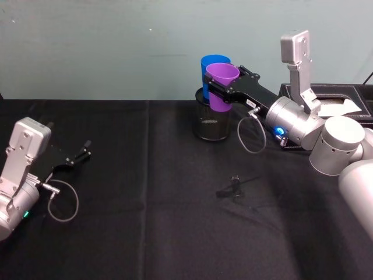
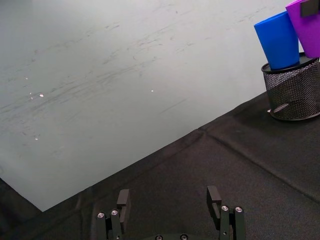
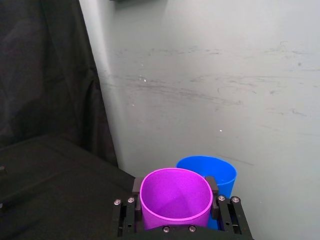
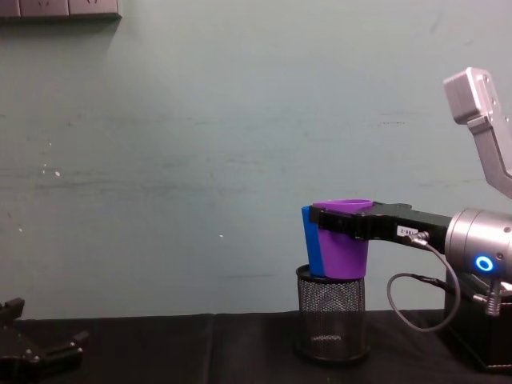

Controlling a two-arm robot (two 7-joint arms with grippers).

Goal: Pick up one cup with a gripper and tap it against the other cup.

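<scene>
- Gripping the purple cup (image 1: 222,86) with the right jaws, closed on its wall just under the rim, up above the black mesh holder (image 1: 210,123) at the back of the worktop (image 1: 145,227).
- Touching or just beside the blue cup (image 1: 207,62), tilted in that holder behind the purple one; cannot tell which.
- Could tip the blue cup out, or shove the light-looking holder along, if pressed in too hard against so loose and leaning a seat.
- Might twist or slip in the jaws on contact, given a smooth tapered wall and a narrow hold.
- Could catch the holder's rim if lowered during the tap.
- Parked low at the worktop's left side with the left jaws spread apart, holding nothing.
</scene>
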